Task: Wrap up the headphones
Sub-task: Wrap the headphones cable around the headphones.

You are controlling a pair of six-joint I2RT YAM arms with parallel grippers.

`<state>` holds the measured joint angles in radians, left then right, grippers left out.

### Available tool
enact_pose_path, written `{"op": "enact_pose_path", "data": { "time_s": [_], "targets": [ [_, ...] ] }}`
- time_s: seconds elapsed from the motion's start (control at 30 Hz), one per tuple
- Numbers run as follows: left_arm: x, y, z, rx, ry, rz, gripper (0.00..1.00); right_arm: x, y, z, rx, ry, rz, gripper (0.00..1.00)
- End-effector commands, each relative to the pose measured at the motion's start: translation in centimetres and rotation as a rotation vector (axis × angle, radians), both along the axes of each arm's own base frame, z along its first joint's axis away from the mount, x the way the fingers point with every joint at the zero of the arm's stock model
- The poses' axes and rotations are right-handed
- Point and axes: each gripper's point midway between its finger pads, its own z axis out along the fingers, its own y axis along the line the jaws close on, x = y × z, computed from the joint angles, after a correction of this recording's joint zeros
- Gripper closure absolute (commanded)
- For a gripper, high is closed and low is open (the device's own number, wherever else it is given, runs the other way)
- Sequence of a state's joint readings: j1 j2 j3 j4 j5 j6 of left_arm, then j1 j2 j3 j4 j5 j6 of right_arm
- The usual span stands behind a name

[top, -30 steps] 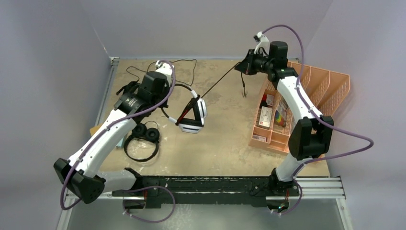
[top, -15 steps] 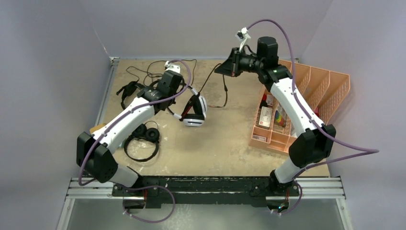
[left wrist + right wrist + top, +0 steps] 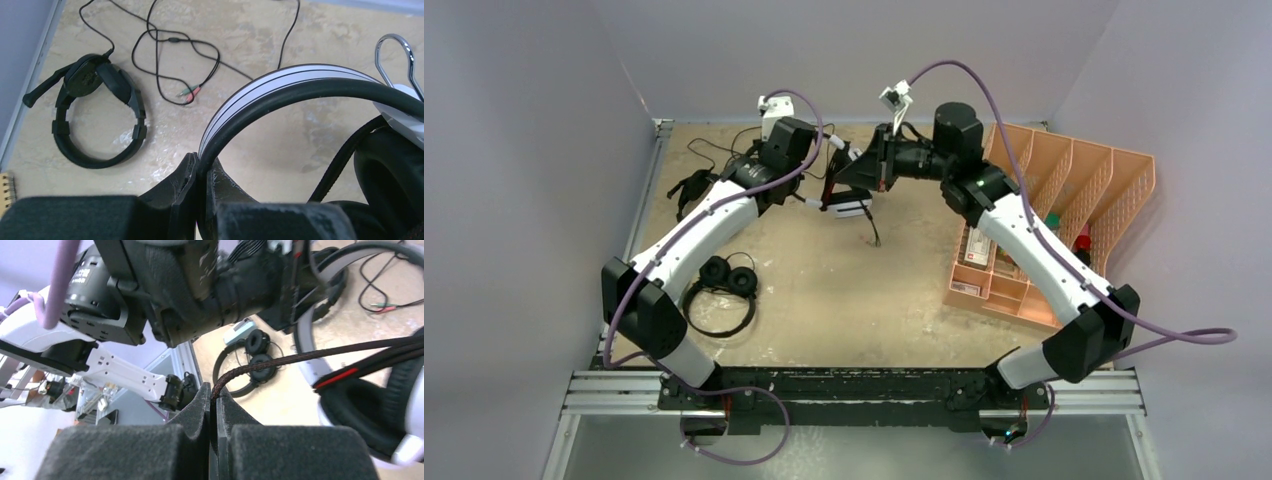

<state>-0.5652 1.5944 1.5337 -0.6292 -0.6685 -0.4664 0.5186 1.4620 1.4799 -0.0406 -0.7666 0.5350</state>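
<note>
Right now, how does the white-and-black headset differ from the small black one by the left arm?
Pose: the white-and-black headphones are held up, with the left gripper shut on the headband; the small black headphones lie on the table, untouched.
Colour: white-striped band against all black.
Size: big over-ear cups against small round pads.
Cable: the white-and-black pair's braided cable is pinched in the right gripper; no gripper is at the small pair.
Shared: black ear pads.

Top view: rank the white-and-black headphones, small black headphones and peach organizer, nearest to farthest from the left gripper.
1. white-and-black headphones: headband clamped in the left gripper, far centre.
2. small black headphones: near left.
3. peach organizer: right side.
</note>
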Motion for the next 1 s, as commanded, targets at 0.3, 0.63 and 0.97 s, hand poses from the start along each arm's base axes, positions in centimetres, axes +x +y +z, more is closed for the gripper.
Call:
{"op": "enact_pose_path", "data": {
  "time_s": [0.3,0.63,0.97],
  "targets": [
    [2.2,-3.5,12.2,-0.446,-0.334,0.015,1.00,-1.0,4.0,-3.3,-0.020,-0.066,-0.040,0.89],
    [0.5,-3.0,16.2,-0.605,-0.404,-0.032,1.00,-1.6,-0.2,-7.3,-0.204,-0.119,-0.166,0.40],
    [-0.1,-1.7,17.6,-0.680,-0.406,-0.070,1.00,-0.6,-7.9,-9.2,-0.289,-0.155,-0.366,0.12]
  ]
}}
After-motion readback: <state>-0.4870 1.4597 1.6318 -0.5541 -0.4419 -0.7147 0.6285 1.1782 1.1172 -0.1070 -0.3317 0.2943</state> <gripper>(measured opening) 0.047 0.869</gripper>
